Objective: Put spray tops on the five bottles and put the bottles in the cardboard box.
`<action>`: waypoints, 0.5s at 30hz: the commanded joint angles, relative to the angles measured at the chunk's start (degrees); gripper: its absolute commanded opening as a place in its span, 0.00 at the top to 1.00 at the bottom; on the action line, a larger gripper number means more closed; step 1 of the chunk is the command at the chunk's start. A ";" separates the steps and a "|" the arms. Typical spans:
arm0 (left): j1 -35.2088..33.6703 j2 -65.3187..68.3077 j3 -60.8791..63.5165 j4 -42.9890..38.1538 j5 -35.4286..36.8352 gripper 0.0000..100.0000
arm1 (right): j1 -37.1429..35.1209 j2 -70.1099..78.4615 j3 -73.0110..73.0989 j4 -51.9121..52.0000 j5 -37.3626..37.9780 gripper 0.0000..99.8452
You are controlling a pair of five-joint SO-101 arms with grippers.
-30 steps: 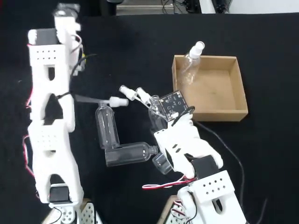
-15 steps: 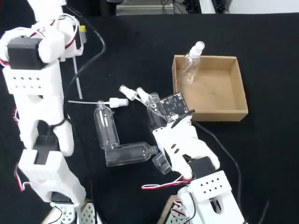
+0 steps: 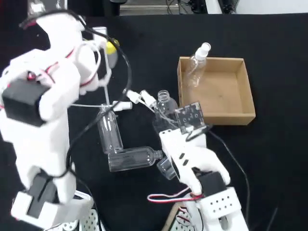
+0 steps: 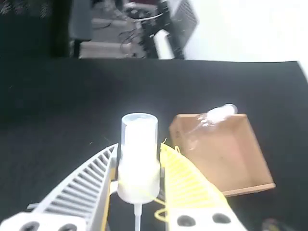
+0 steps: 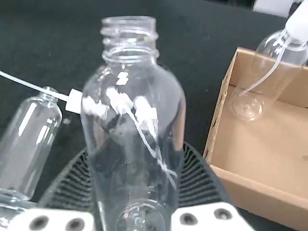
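The left arm rears up from the table's 9 o'clock side toward the high camera. The left gripper (image 3: 103, 48) swings from the 11 o'clock corner toward 3 o'clock, carrying the white plastic spray top (image 4: 138, 159) by its collar. The right gripper (image 3: 163, 120) raises the clear plastic bottle (image 3: 165, 99) more upright, open neck up, and shifts it toward 12 o'clock.
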State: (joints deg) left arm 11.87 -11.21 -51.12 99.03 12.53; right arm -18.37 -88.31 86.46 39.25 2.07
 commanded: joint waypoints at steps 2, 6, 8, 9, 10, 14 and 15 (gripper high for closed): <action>4.09 -7.30 9.10 -14.77 0.79 0.97 | -0.62 -11.21 1.71 3.34 -0.62 0.99; 7.69 -9.85 17.98 -21.01 0.79 0.97 | -0.62 -19.03 4.44 4.84 -0.62 0.99; 8.84 -11.87 22.55 -22.68 0.79 0.97 | -0.62 -20.88 5.41 4.57 -0.62 0.99; 9.19 -13.10 24.92 -23.56 0.79 0.97 | -0.62 -20.62 5.49 4.40 -0.62 0.99; 9.19 -14.51 27.56 -24.53 0.79 0.97 | -0.62 -20.35 5.49 4.40 -0.62 0.99; 10.33 -22.68 38.20 -32.18 0.88 0.97 | -0.70 -20.00 5.05 4.22 -0.62 0.99; 10.95 -24.97 41.63 -34.90 0.88 0.97 | -0.70 -20.18 5.05 4.22 -0.62 0.99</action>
State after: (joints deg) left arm 20.48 -27.38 -18.15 72.92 12.97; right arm -18.37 -102.99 92.44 43.82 1.98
